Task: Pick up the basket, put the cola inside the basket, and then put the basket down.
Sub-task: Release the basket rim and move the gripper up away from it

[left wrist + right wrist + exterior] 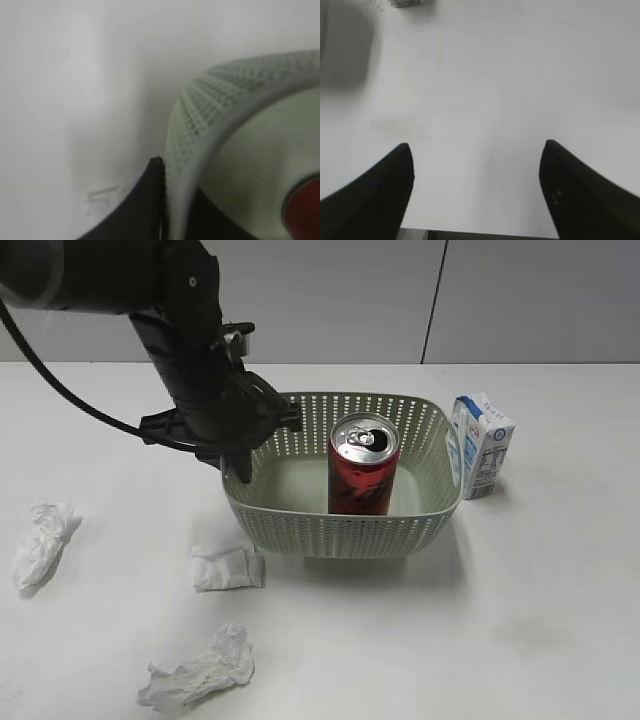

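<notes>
The pale sage-green basket [345,510] is held above the white surface [520,620], and the red cola can [364,468] stands upright inside it, near the middle, its silver top with pull tab facing up. The left pincer [240,462] is clamped on the basket's left wall close to the rear corner; in the left wrist view one dark finger [145,200] lies against the outside of the perforated wall [200,125] and the other dark finger sits just inside it, with a sliver of the can's red [305,210] at the lower right. The right pincer [477,185] is spread wide over bare surface, gripping nothing, its two dark fingertips [385,190] well apart. A blue-and-white carton [482,445] stands upright just beside the basket's right rear corner. Three crumpled white tissues lie on the surface: one at far left [42,542], one just beside the basket's front left corner [228,566], one nearer the front edge [198,670].
</notes>
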`<state>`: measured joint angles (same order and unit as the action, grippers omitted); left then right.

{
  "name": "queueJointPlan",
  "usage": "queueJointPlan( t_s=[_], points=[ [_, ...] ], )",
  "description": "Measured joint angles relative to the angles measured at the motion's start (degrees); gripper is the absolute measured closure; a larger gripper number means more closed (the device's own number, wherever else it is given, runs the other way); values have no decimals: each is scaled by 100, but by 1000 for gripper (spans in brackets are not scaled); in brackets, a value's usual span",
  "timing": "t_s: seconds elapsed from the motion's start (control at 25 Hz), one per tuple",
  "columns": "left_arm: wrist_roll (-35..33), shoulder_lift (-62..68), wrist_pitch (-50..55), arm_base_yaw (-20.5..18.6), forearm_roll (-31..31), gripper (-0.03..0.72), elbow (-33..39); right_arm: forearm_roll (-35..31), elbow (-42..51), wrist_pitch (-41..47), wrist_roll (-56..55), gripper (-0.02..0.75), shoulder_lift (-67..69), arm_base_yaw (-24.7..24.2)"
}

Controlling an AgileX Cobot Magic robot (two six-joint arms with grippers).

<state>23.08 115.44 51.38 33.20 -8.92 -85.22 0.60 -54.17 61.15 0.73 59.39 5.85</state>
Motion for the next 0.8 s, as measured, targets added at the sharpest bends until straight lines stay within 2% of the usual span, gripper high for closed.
queueJointPlan(
  t_s=[0.24,0.36,0.48,0.68,0.8],
  points=[
    [0,326,-138,-4,-18,677,-65,0,953,-5,-73,145,-1849,0],
    [0,430,-189,-4,-57,631,-75,0,1294,-5,-73,145,-2789,0],
    [0,431,-285,-4,-138,515,-83,0,1606,-31,-111,145,-3557,0],
    [-9,431,-342,-4,-171,223,-83,0,2110,-141,-125,146,-4589,0],
    [-190,412,-323,-24,-197,114,-116,0,2408,-176,-135,146,-5057,0]
  ],
)
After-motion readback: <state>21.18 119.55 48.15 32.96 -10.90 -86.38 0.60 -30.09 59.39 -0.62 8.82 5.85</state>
